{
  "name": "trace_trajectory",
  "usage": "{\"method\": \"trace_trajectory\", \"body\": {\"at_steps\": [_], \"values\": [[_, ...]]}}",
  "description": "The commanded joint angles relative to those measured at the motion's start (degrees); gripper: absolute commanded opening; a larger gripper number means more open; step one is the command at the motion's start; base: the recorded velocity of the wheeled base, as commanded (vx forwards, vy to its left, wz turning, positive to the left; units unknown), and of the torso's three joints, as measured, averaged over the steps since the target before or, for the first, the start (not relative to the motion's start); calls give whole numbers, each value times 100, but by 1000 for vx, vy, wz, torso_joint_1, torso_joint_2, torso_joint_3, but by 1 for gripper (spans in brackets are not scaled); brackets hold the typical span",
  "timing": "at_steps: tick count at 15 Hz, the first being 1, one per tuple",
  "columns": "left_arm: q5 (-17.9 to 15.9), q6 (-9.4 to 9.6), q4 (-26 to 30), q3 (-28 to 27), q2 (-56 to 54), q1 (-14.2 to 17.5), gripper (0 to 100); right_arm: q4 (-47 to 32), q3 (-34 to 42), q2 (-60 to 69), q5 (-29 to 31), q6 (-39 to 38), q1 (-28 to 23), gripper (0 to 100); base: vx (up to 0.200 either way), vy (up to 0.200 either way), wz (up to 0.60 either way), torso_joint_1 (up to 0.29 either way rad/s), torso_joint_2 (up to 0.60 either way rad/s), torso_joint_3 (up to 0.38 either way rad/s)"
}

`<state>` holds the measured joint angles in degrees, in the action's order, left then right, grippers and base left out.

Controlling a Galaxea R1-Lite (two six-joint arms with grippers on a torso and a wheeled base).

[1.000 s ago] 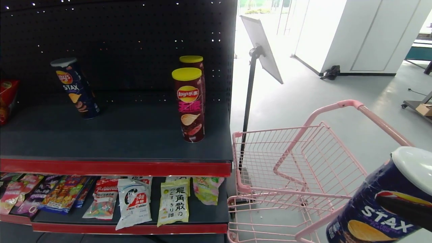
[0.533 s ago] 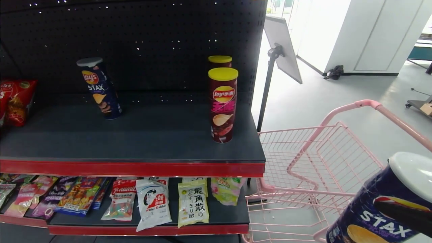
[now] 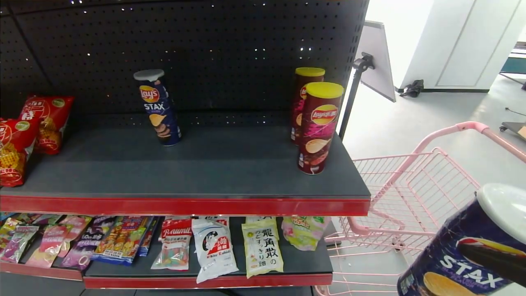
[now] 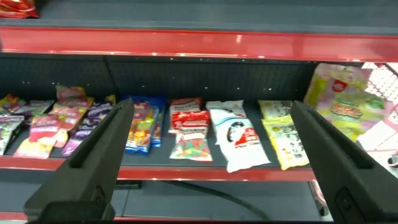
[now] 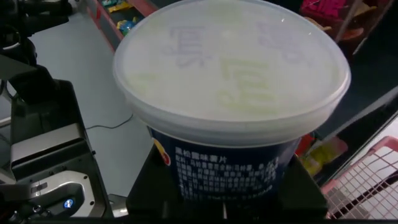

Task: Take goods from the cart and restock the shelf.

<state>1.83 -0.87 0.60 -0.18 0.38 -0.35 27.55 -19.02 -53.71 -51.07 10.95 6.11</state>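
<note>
One blue can (image 3: 464, 246) with a white lid is nearest to us, tilted, low on the right of the head view. The right tool (image 5: 227, 199) pinches it by its sides, and a dark finger (image 3: 491, 255) crosses the label. The can is held off the shelf, out past its right end, in front of the pink cart (image 3: 411, 197).

The left tool (image 4: 211, 174) faces the lower shelf (image 3: 205, 281) with its two fingers spread wide and nothing between them.

On that lower shelf, flat packets lie in a row. A white packet (image 3: 213, 255) and a yellow-green packet (image 3: 263, 253) reach close to the red lip. The cart stands just beside the right end of both shelves, its handle (a pink bar) rising toward us.

Farther back, the upper shelf (image 3: 185, 176) ends in a red front edge (image 3: 185, 205). A front maroon can (image 3: 320, 127) with a yellow lid stands upright near the right end, set back from the edge. A rear maroon can (image 3: 302, 94) stands just behind it. A broad stretch of dark board separates this pair from a second blue can (image 3: 158, 107), which stands upright toward the back. More board runs from that can to the red chip bags (image 3: 45, 123) at the left end. Behind them all rises the black pegboard (image 3: 205, 49).
</note>
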Motion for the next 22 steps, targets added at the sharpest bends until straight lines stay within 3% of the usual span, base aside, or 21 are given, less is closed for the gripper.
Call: {"method": "trace_trajectory", "body": {"at_steps": [1, 16, 22], "values": [[2, -1, 2, 1, 6, 0, 100, -4, -32, -43, -9, -5, 13, 0, 0, 200, 0, -2, 2, 7], [2, -1, 2, 1, 6, 0, 100, -4, 65, -43, -26, 4, 22, 0, 0, 200, 0, 4, 2, 2], [-7, -1, 2, 1, 6, 0, 100, -4, 161, -8, -35, 4, 22, 0, 0, 0, 0, 0, 0, 0]]}}
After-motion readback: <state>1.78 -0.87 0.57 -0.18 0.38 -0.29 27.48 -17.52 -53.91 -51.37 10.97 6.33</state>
